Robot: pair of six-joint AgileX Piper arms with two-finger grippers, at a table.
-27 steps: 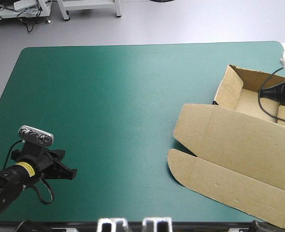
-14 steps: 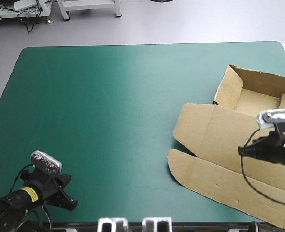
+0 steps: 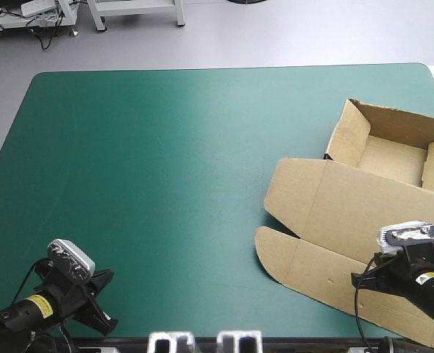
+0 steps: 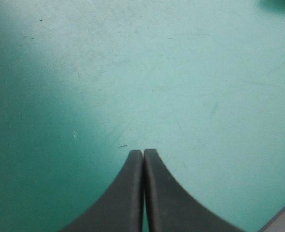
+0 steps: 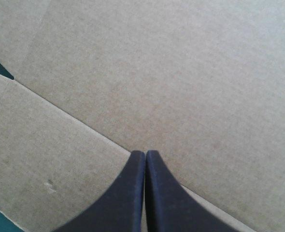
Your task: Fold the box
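The brown box [image 3: 364, 213] lies at the table's right side as an open tray with raised walls at the far right and its lid flat toward the near edge. My right gripper [image 3: 365, 278] hovers over the lid's near flap, shut with nothing held; in the right wrist view its fingers meet in one arch [image 5: 145, 153] over brown board [image 5: 181, 87] with a crease running across. My left gripper [image 3: 103, 294] sits at the table's near left corner, far from the box, shut and empty; the left wrist view shows its arch [image 4: 143, 152] over bare teal-green cover.
The teal-green table cover [image 3: 165, 162] stretches open across the left and middle. The box's tray reaches the table's right edge. The near table edge lies just below both grippers.
My right gripper has come from the tray at the far right down over the flat lid near the front edge. My left gripper has drawn back toward the near left corner.
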